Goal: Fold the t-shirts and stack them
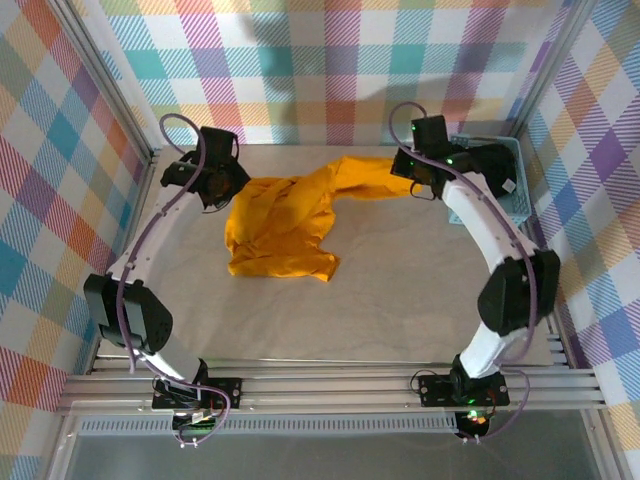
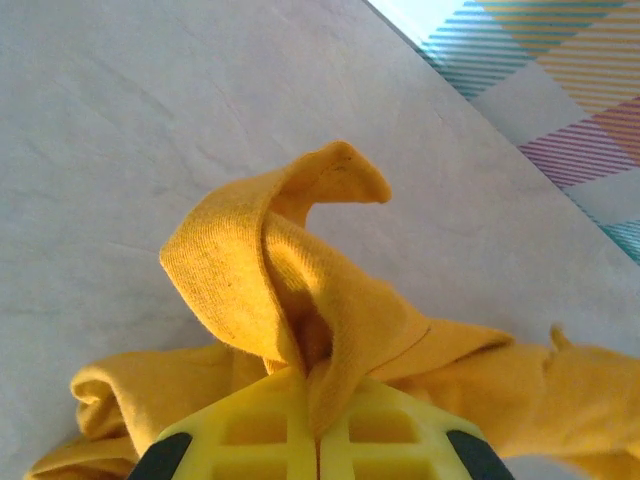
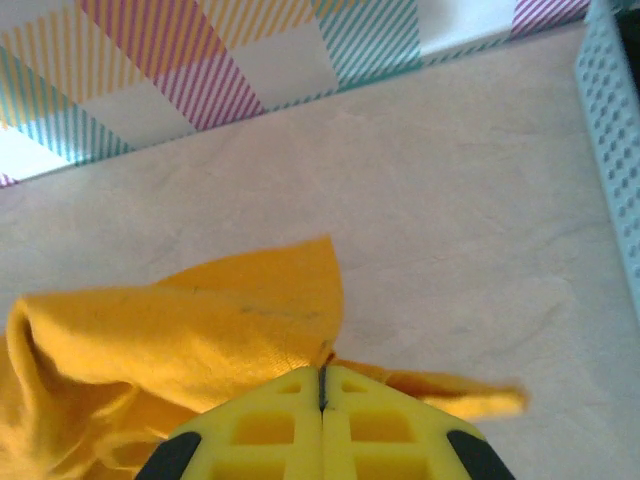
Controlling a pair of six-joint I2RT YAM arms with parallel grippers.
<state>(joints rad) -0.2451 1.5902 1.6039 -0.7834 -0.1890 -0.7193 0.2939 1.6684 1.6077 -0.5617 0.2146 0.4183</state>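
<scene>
Two hands grip one mustard-orange t-shirt (image 1: 285,228) crumpled at the worktop's (image 1: 400,300) far middle. The left hand (image 2: 318,405) is clamped on a fold at its left side. The right hand (image 3: 322,385) is clamped on its stretched right end, near the light-blue basket (image 3: 612,140). Checked walls (image 1: 60,150) stand close around.

The mustard-orange cloth t-shirt (image 1: 285,225) is lying far-centre on the pale table (image 1: 400,305), the light-blue plastic mesh basket (image 1: 517,200) standing to its right.

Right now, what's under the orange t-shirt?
Beige table surface shows all around the orange t-shirt; the heap covers whatever lies beneath it. Left gripper and right gripper are each shut on an edge.
</scene>
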